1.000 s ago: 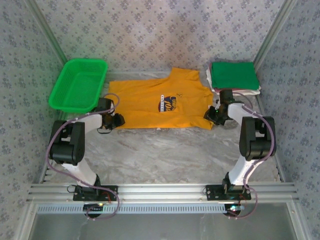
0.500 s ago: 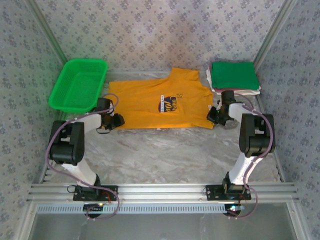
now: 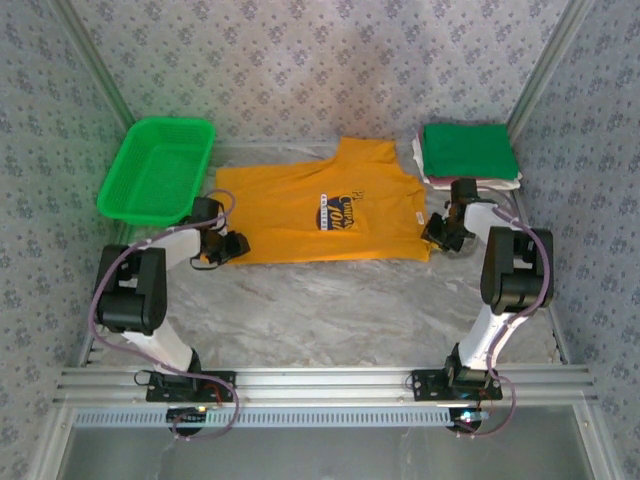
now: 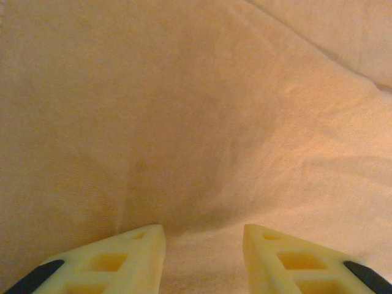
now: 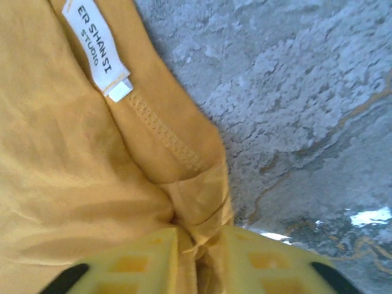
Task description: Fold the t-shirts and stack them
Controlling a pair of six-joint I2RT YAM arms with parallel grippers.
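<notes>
Right hand (image 5: 199, 236) shifted rightward, parted at orange-yellow t-shirt (image 5: 73, 153); wrist view reveals label (image 5: 95, 52).

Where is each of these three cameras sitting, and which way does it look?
Top view: fixed high behind the robot, looking down on the table, orange t-shirt, green basket and folded stack; left arm and right arm show whole.
Left wrist view: rides the left arm, looking close along the left claw at orange cloth; two fingertips show.
Right wrist view: rides the right arm, looking down past the right claw, which is parted at the shirt's edge over the table; a label shows.
Shared: all three see the orange t-shirt.
</notes>
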